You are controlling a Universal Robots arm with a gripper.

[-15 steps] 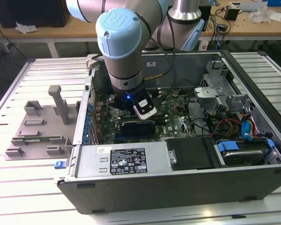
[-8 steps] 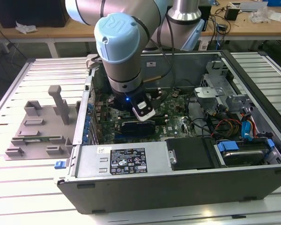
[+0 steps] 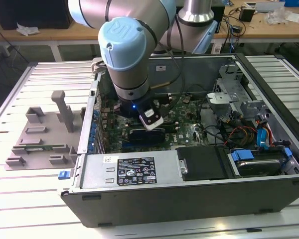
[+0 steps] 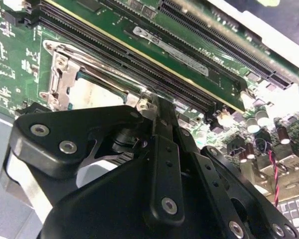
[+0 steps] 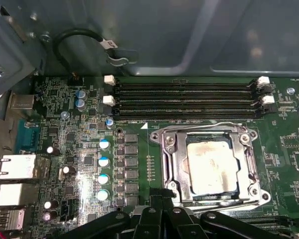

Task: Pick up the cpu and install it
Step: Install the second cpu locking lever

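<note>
The cpu (image 5: 212, 167), a square chip with a pale smeared metal top, lies in the motherboard socket (image 5: 170, 149) with the metal frame down around it. In the second wrist view the cpu (image 4: 97, 94) appears just beyond my fingertips. My gripper (image 5: 160, 195) sits low over the board at the socket's edge, beside the cpu, fingers pressed together with nothing between them. In the second wrist view the gripper (image 4: 152, 103) narrows to one closed tip by the socket's corner. The arm's wrist (image 3: 132, 74) reaches down into the open computer case (image 3: 189, 199).
Long memory slots (image 5: 187, 99) run beside the socket, and a row of capacitors (image 5: 103, 169) stands on its other side. A black cable (image 5: 84, 37) loops off the case wall. Outside the case, at the exterior view's left, a grey fixture tray (image 3: 40, 142) rests on the table.
</note>
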